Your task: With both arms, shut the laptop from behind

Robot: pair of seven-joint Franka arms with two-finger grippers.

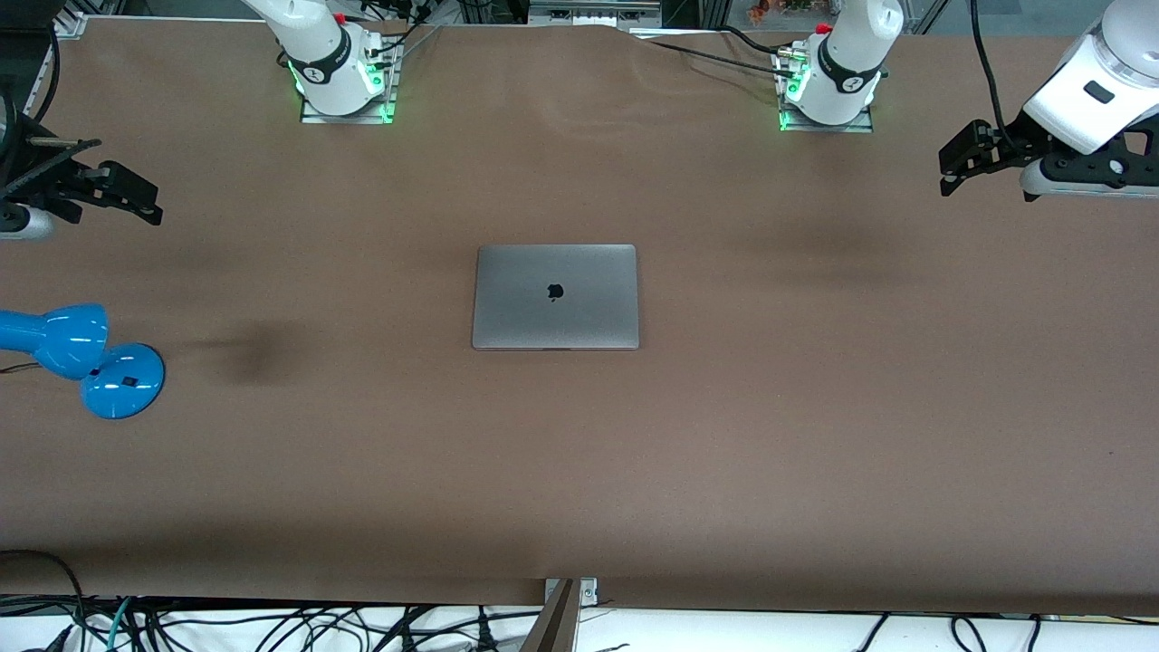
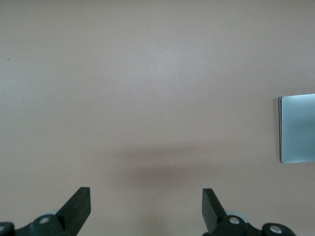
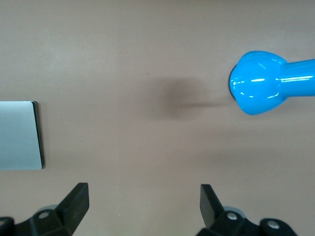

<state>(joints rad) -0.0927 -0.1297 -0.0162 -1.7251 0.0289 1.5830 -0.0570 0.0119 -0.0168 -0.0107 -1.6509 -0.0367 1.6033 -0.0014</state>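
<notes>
The space-grey laptop [image 1: 555, 296] lies shut and flat in the middle of the brown table, its black apple logo facing up. Its edge also shows in the left wrist view [image 2: 298, 128] and in the right wrist view [image 3: 18, 134]. My left gripper [image 1: 953, 167] hangs open and empty in the air at the left arm's end of the table, well away from the laptop. My right gripper [image 1: 136, 201] hangs open and empty at the right arm's end of the table, also well away from it. The open fingertips [image 2: 78, 201] frame bare table in both wrist views.
A blue desk lamp [image 1: 86, 358] lies on the table at the right arm's end, under and nearer the front camera than my right gripper; it shows in the right wrist view [image 3: 261, 88]. Both arm bases [image 1: 340, 77] stand along the table's back edge. Cables hang below the front edge.
</notes>
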